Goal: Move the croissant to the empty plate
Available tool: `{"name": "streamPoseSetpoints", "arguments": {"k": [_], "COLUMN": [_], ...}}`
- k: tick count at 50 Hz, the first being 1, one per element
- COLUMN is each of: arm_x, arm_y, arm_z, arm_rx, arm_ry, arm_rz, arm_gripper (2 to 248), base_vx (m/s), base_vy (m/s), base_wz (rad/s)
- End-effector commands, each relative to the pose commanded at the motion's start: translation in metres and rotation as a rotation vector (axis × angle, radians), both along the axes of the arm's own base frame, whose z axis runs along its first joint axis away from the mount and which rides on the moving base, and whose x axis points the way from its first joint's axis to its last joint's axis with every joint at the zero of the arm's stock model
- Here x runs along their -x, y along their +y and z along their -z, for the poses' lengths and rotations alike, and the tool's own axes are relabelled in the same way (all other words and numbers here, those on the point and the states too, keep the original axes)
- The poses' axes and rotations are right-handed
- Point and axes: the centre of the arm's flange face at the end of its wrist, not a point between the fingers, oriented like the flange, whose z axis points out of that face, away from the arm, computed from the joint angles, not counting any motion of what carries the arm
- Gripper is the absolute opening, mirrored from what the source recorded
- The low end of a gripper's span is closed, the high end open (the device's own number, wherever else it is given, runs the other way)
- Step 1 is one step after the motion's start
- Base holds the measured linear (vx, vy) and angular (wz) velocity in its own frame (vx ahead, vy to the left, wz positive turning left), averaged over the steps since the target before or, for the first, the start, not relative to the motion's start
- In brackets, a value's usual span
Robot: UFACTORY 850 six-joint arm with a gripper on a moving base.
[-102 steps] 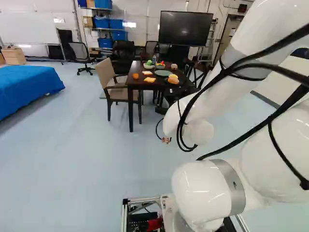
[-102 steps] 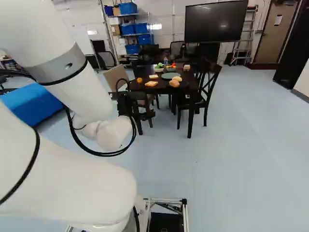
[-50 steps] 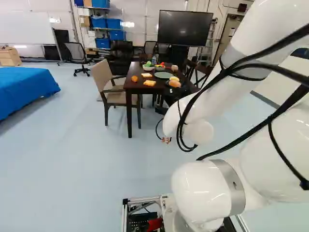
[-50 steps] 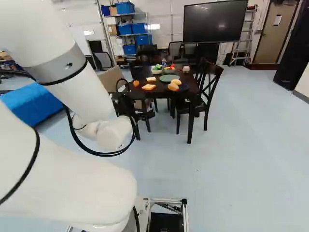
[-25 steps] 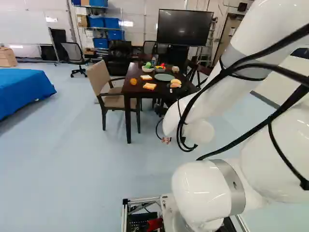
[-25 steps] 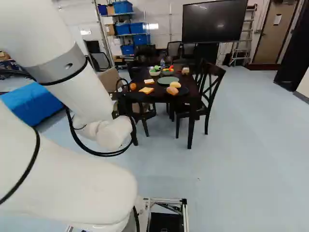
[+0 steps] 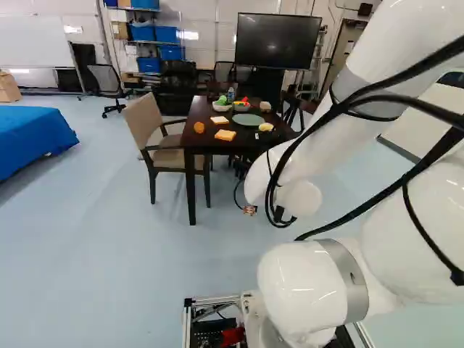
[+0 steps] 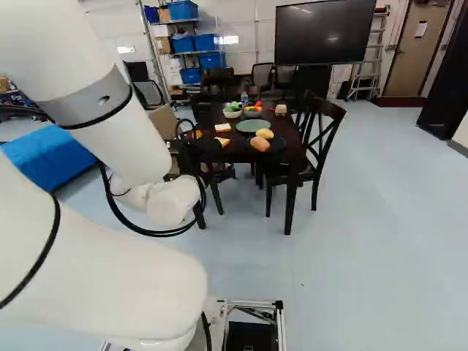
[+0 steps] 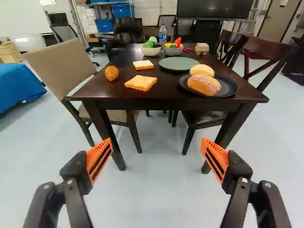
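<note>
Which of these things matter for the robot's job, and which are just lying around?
Part of the job:
croissant
empty green plate
open claw

Just lying about:
two bread slices
black plate with two bread rolls
two bowls
bottle

White arm (image 8: 121, 131) at left; dark table (image 8: 235, 151) ahead, bearing green plate (image 8: 251, 126) and black plate (image 8: 279, 145) with two rolls (image 8: 259, 144).

White arm (image 8: 121, 135) bent, black claw (image 8: 199, 151) spread wide
</note>
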Motion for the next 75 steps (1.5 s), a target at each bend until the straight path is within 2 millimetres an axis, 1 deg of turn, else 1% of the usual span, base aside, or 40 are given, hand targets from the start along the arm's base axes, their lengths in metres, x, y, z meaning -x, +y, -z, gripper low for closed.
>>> {"name": "streamPoseSetpoints", "arguments": {"k": [22,40,75], "arm_x": [0.0000,0.0000,0.0000], "arm_y": [0.0000,0.0000,0.0000], "arm_z": [0.0000,0.0000,0.0000], "arm_rx": [0.000,0.000,0.000], "arm_ry": [0.000,0.000,0.000], "arm_rz": [0.000,0.000,0.000], "arm_gripper": [247,247,247], "base_vx": [0.176,0.171,0.176], "base_vy": [0.000,0.036,0.004], "base_wz": [-0.009,0.149,-0.001]}}
